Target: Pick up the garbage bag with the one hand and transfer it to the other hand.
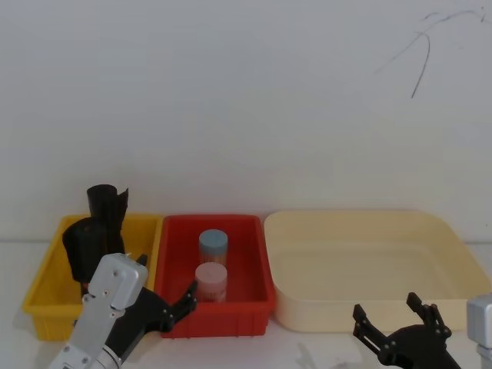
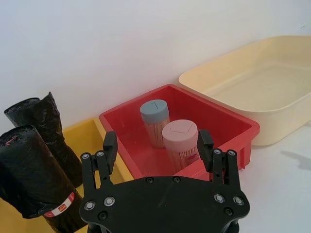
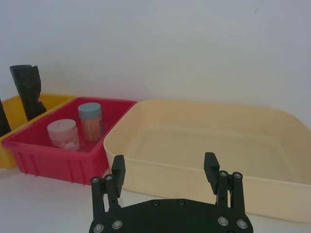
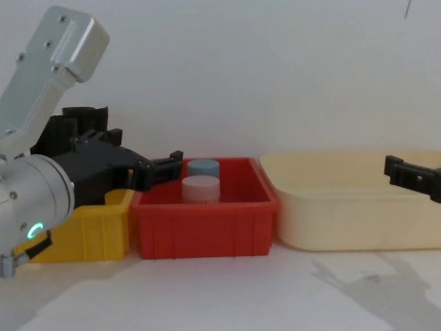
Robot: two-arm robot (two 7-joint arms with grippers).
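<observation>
The garbage bag (image 2: 30, 170), a black roll with a red-and-white label band near its lower end, stands in the yellow bin (image 2: 87, 133). In the head view the garbage bag (image 1: 79, 244) is partly hidden behind my left arm. My left gripper (image 2: 157, 145) is open and empty, hovering in front of the yellow and red bins, to the right of the bag and apart from it; the left gripper (image 1: 171, 296) sits low at the left. My right gripper (image 1: 387, 306) is open and empty in front of the cream tub (image 1: 369, 231).
A second black roll (image 2: 46, 121) with a bit of red label showing stands just behind the bag. The red bin (image 1: 250, 231) holds a blue-capped jar (image 1: 213, 244) and a pink-capped jar (image 1: 211, 280). A white wall stands behind the bins.
</observation>
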